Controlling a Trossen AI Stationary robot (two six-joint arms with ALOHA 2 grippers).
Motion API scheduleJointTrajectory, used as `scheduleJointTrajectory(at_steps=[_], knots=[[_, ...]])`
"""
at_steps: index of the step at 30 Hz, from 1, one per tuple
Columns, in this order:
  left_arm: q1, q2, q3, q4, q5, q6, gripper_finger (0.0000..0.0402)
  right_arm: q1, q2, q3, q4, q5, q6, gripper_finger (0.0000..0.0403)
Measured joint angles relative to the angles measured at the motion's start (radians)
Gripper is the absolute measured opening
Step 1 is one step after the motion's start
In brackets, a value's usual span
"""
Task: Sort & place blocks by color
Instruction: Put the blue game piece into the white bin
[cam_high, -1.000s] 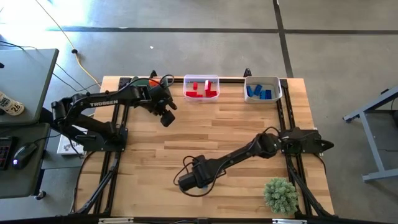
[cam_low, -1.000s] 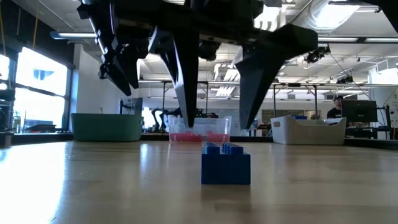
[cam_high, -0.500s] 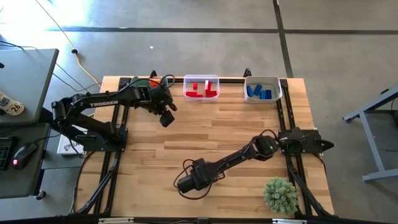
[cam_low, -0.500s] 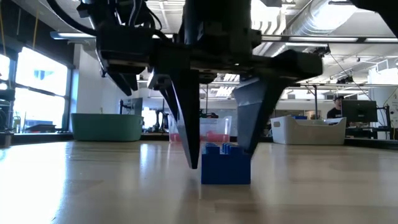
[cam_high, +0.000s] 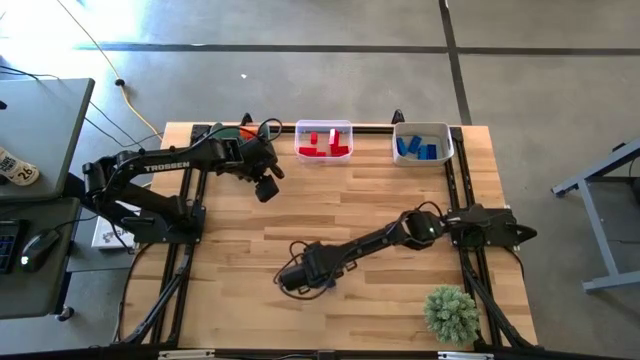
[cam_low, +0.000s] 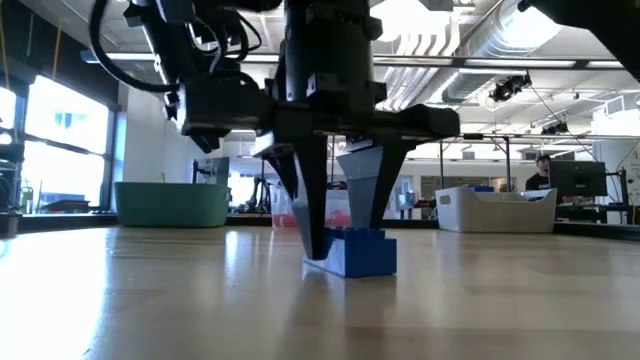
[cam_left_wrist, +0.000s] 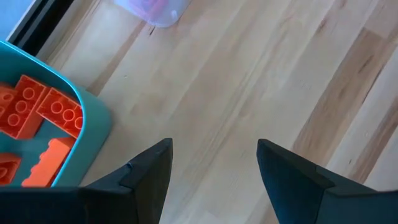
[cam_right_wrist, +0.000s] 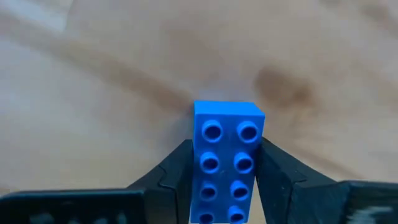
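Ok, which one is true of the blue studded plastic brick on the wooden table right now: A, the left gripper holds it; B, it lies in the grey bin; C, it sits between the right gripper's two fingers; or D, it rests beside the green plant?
C: the blue studded plastic brick sits clamped between the dark fingers of the right gripper, down at the wooden table.

A glossy blue plastic studded block (cam_right_wrist: 226, 163) sits between matt dark fingers (cam_right_wrist: 171, 177) on a smooth, pale butcher-block wood table (cam_high: 350, 200) with a soft sheen; nearby, orange plastic blocks (cam_left_wrist: 37, 118) lie in a smooth teal plastic bin (cam_left_wrist: 93, 134).
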Motion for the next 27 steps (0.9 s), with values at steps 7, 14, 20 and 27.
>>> scheduleJointTrajectory(at_steps=[7,14,20,27], knots=[[0.000,0.000,0.000,0.002,0.000,0.025,0.0223,-0.064,-0.041,0.000,-0.088,0.043,-0.098,0.0112],[0.000,0.000,0.000,0.001,0.004,0.052,0.0223,-0.120,-0.109,0.000,-0.190,0.181,-0.198,0.0112],[0.000,0.000,0.000,0.000,0.004,0.052,0.0223,-0.182,-0.161,0.000,-0.234,0.328,-0.351,0.0112],[0.000,0.000,0.000,0.002,0.004,0.052,0.0223,-0.282,-0.184,-0.001,-0.235,0.444,-0.607,0.0112]])
